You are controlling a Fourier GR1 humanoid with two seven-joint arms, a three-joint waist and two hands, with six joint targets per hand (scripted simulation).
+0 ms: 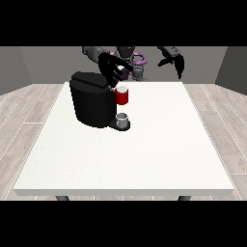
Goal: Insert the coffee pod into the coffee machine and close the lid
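White tabletop (144,154), my hand at the view's left (112,71) hovers fingers spread just above the coffee machine (91,99), the nearer hand.

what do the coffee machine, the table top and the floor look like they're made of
Coffee machine: probably plastic, matt black, hardly any shine on its rounded body.
Table: smooth white top, possibly laminate or painted board; even colour, no grain.
Floor: looks like pale wood planks, with long seams and faint grain.
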